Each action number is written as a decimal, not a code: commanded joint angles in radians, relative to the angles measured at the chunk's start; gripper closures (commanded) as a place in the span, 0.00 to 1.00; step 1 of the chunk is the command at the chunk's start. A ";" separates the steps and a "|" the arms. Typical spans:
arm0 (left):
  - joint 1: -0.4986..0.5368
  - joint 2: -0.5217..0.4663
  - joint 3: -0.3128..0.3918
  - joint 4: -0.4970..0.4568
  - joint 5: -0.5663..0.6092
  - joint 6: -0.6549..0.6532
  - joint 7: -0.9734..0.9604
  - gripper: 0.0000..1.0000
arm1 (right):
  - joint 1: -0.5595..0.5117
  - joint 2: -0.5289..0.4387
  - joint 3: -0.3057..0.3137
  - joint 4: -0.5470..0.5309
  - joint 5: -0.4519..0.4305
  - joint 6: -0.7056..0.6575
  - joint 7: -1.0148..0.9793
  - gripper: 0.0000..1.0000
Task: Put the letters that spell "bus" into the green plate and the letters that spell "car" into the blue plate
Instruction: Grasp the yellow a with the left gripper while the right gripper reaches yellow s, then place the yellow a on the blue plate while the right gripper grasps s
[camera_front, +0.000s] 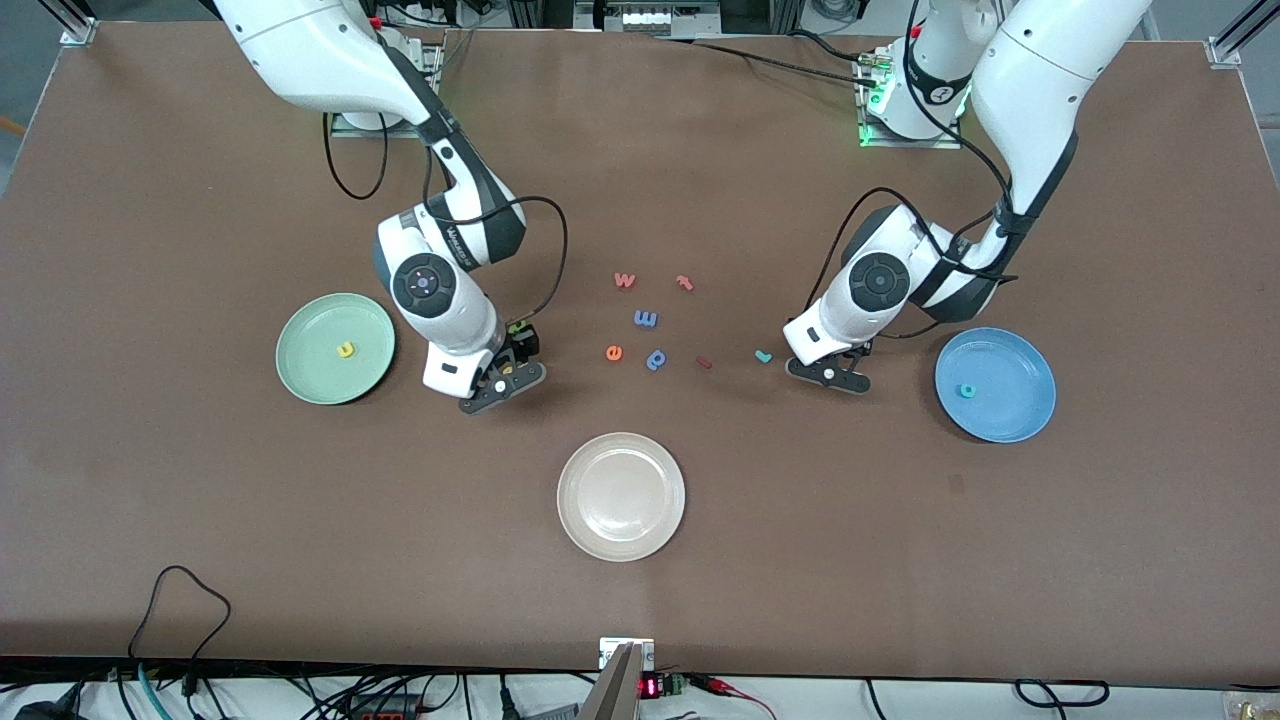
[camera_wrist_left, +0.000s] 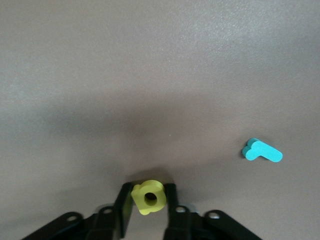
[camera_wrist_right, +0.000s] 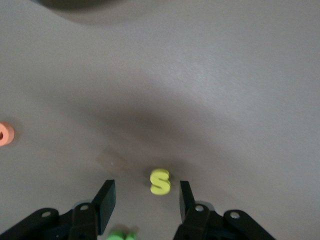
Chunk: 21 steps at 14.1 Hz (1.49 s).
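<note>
The green plate (camera_front: 310, 365) lies toward the right arm's end with the yellow u (camera_front: 346, 349) in it. The blue plate (camera_front: 1012, 402) lies toward the left arm's end and holds the teal c (camera_front: 966, 391). My left gripper (camera_front: 838, 375) (camera_wrist_left: 148, 192) is low at the table beside the blue plate, closing on the yellow a (camera_wrist_left: 149, 197). The teal r (camera_wrist_left: 262, 151) (camera_front: 763, 355) lies flat a little way off. My right gripper (camera_front: 500, 388) (camera_wrist_right: 146, 187) is part open above the table, with the yellow s (camera_wrist_right: 160, 181) lying untouched below its fingers. The green b (camera_wrist_right: 121, 235) lies just under its wrist.
A white plate (camera_front: 620, 497) sits nearer the front camera, mid-table. Between the two grippers lie loose letters: orange w (camera_front: 625, 280), red t (camera_front: 684, 283), blue m (camera_front: 646, 318), orange e (camera_front: 614, 352) (camera_wrist_right: 5, 134), blue p (camera_front: 656, 359) and a small dark red piece (camera_front: 703, 362).
</note>
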 joint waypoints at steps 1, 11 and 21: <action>0.017 -0.023 -0.005 0.013 -0.009 -0.038 0.002 0.80 | 0.008 0.028 -0.008 0.023 -0.008 0.006 0.018 0.40; 0.182 0.019 0.049 0.378 0.142 -0.602 0.357 0.79 | -0.001 0.052 -0.016 -0.015 -0.041 0.003 0.019 0.43; 0.374 0.043 0.035 0.241 0.140 -0.513 0.435 0.14 | 0.010 0.057 -0.016 -0.013 -0.041 0.006 0.058 0.55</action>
